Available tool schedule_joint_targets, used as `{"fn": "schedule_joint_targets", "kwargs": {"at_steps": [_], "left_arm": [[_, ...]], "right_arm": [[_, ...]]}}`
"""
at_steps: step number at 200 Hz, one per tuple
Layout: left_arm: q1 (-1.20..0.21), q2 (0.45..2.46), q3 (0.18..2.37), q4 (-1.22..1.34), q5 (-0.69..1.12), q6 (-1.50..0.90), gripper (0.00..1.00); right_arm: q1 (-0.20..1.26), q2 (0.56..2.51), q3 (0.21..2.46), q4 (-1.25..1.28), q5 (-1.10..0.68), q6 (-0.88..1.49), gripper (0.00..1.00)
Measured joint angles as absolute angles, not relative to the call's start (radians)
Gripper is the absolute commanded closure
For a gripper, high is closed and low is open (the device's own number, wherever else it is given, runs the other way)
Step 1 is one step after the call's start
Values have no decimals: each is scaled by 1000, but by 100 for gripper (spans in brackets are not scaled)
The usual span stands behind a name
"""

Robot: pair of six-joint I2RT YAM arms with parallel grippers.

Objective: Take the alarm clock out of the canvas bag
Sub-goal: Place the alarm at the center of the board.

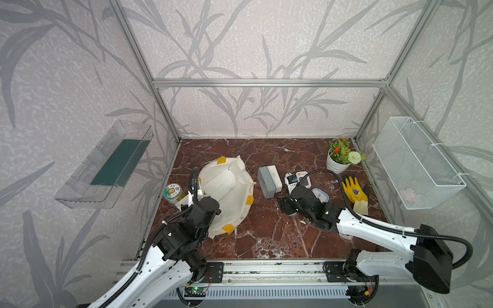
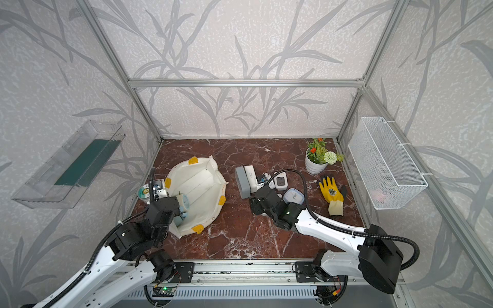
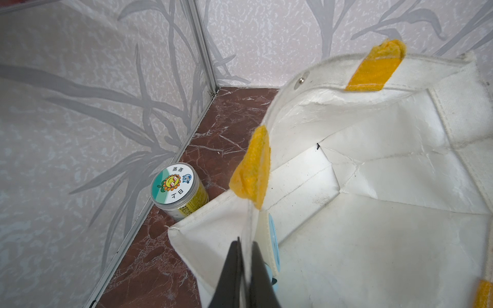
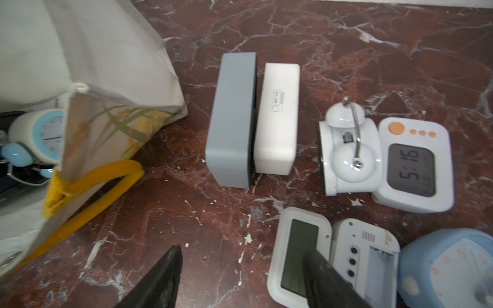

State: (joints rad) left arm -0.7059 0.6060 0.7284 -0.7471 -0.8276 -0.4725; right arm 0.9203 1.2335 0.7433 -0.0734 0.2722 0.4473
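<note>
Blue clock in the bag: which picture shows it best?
The right wrist view: the blue clock shows its face and bells inside the canvas bag. A top view shows the clock half hidden by the left arm; the left wrist view catches only its rim.

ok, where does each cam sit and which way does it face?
Both top views: stereo head high over the front rail, looking down and back at the red marble table; both arms show.
Left wrist: on left arm, faces into the cream-white canvas bag; shut left end effector pinches its rim; round sunflower-lidded jar beside.
Right wrist: on right arm, faces down at slate-grey box, white digital clock; open right end effector shows.
Shared: right wrist and a top view catch the pale-blue twin-bell alarm clock in the bag.
</note>
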Motion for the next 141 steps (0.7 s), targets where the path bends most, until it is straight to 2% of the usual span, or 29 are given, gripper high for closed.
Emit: {"fn": "schedule_joint_targets", "kwargs": {"at_steps": [63, 141], "left_arm": [[-706, 610, 728, -746, -828, -472, 100], [-706, 611, 728, -741, -823, -472, 100]], "right_arm": [[998, 1251, 747, 40, 241, 409, 27], [1106, 1428, 875, 102, 191, 348, 28]]}}
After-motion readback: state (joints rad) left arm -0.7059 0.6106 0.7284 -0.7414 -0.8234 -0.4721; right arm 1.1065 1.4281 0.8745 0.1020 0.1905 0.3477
